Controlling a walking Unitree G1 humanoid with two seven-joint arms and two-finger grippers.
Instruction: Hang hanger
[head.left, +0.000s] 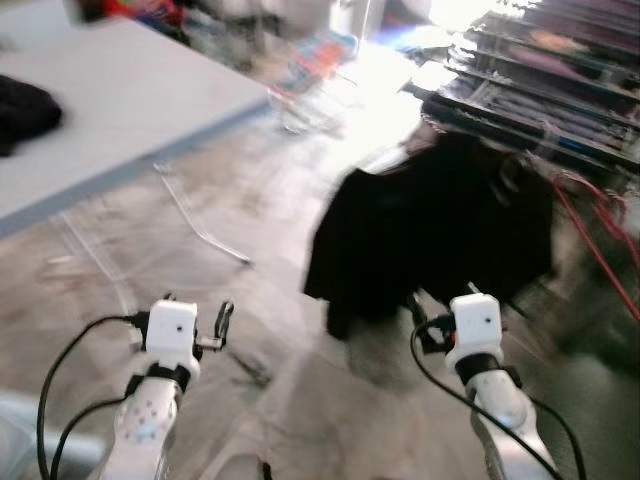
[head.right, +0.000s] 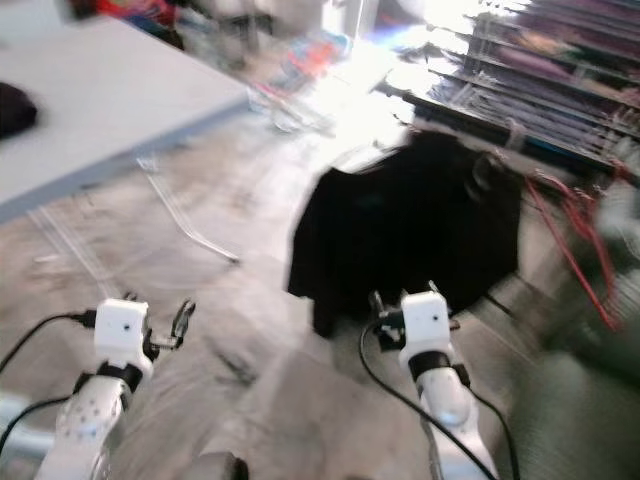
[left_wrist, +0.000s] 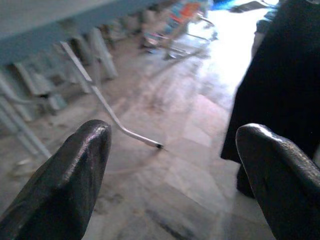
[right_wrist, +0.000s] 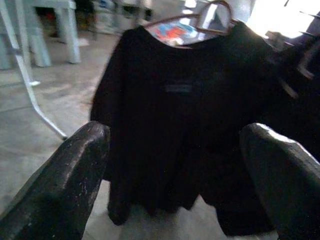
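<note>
While the head views are blurred, a black shirt (right_wrist: 185, 115) hangs on a hanger (right_wrist: 210, 20) in front of the robot, its hem close to the stone floor (head.left: 250, 300), beside a dark rack (head.left: 560, 90) with red hangers (head.left: 600, 240). Both arms are raised low before it. The right gripper (right_wrist: 175, 185) points straight at the shirt, fingers spread apart and holding nothing. The left gripper (left_wrist: 175, 185) is likewise apart and empty, facing the floor and a bent metal leg (left_wrist: 115, 115) under the grey table (head.left: 110, 100).
</note>
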